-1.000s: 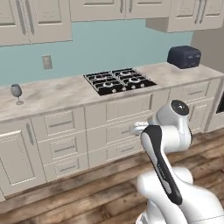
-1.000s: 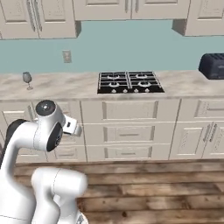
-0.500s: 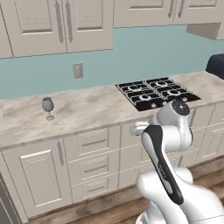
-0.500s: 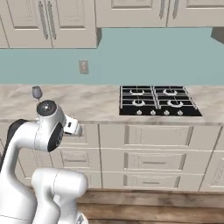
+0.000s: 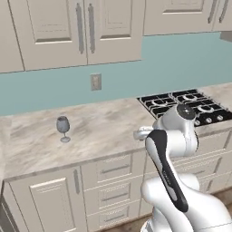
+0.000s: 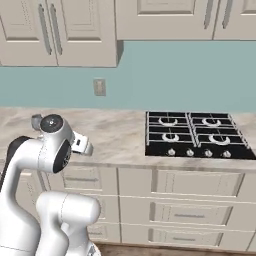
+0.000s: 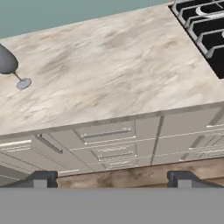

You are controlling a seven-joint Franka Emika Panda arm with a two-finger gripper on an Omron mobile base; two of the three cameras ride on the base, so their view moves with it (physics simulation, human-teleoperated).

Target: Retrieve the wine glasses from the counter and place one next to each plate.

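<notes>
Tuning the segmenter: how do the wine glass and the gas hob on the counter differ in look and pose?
The wine glass is smoky grey, translucent and stands upright on a thin stem; the gas hob is black, opaque and lies flat, set into the counter. The wine glass is small and slender; the gas hob is broad, with grates and a row of knobs. Both sit on the same beige marbled worktop, well apart.

One wine glass [image 5: 63, 128], one stove [image 5: 186, 105], one outlet [image 5: 95, 82].
</notes>
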